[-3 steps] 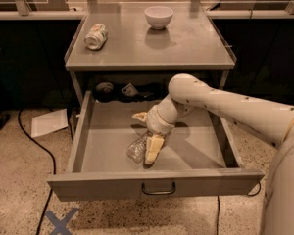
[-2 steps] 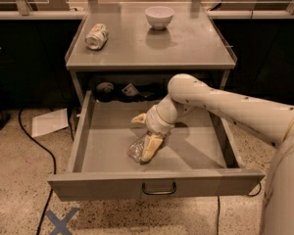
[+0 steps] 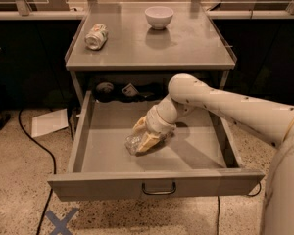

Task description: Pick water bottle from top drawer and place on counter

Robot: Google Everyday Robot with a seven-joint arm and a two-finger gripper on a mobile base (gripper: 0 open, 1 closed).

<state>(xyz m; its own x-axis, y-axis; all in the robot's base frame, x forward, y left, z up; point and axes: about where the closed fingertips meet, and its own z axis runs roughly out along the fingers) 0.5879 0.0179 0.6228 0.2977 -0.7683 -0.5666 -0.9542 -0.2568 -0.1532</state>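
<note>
Most of the water bottle (image 3: 133, 144) is hidden under the gripper (image 3: 145, 137). Only 1 clear crinkled end is seen, lying on the floor of the open top drawer (image 3: 86, 131), near its middle. Cap and label cannot be made out. The gripper rests against the bottle and is closing on it. Dark items (image 3: 106, 88) at the drawer's back are not identified. On the counter (image 3: 186, 48), 1 can (image 3: 96, 35) and 1 white bowl (image 3: 159, 16) are noted, well apart.

white bowl (image 3: 159, 16) upright | crushed can (image 3: 96, 36) lying left of bowl | floor: paper sheet (image 3: 49, 122), blue cross (image 3: 61, 222), possibly tape
</note>
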